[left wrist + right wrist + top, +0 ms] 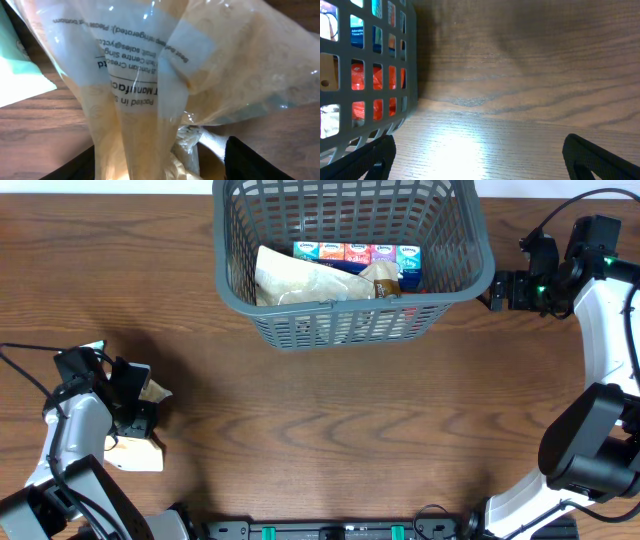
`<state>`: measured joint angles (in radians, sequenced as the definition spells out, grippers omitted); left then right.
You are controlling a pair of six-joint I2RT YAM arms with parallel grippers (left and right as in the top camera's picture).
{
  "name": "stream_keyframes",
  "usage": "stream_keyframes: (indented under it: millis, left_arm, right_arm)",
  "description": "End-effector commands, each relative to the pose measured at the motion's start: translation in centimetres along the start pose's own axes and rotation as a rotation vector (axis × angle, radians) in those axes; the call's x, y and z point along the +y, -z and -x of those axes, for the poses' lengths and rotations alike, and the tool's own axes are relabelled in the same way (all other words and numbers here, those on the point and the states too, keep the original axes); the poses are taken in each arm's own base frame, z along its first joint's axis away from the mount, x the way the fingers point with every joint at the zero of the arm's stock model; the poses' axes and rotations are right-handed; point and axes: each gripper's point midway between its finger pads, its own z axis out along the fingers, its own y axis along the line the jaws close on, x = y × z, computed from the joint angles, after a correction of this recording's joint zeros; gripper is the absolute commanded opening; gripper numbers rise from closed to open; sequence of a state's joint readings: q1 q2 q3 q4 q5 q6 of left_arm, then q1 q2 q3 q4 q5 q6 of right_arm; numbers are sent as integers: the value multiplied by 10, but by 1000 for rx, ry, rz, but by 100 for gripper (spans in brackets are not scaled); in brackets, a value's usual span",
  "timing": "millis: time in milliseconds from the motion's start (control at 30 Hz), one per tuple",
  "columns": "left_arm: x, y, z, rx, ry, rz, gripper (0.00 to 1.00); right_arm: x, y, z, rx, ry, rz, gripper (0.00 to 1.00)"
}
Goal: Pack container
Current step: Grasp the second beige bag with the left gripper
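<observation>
Left gripper (130, 406) straddles a clear packet (150, 75) well off the near-left corner of the container (300, 328); whether its jaws pinch yet, I cannot tell. Right gripper (497, 290), spread wide and empty, sits just beside the container's right wall, far nearer.

L pincer (135, 408) low at near-left, jaws part-open; R pincer (497, 290) far-right, arm stretched fwd, jaws wide.

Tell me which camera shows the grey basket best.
The overhead view: most of the container shows, rim, lattice walls and the packets inside. The right wrist view catches only one slotted wall from outside. The left wrist view shows none of it, only a clear packet.
</observation>
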<state>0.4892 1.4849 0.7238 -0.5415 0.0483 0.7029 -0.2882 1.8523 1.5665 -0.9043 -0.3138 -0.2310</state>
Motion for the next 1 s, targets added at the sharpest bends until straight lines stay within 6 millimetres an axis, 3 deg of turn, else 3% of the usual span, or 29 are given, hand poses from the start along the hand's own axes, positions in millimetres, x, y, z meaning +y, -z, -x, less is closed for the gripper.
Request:
stream_keyframes:
  millis: [0,133,300,467,533,733,867,967]
  left_arm:
    - [-4,-3,-2,2,2,-25,57]
    - [-4,-3,-1,1,2,-25,23]
    - [-6,-3,3,-17,2,-38,14]
    - [-17,-2,13,-75,33,-104,13]
    - [-18,-1,20,-103,82,-117,6]
    - [-16,9,36,-153,276,-149,6]
    - [-8,22,48,-191,428,-144,6]
    - [-7,38,62,-259,429,-167,6]
  right_arm:
    - [3,-1,-1,4,20,0,99]
    - [3,-1,-1,3,20,0,99]
    - [3,-1,-1,3,20,0,99]
    - [3,-1,0,3,20,0,99]
    - [3,-1,0,3,20,0,99]
    - [3,-1,0,2,20,0,99]
    - [3,-1,0,1,21,0,99]
    - [3,-1,0,-1,21,0,99]
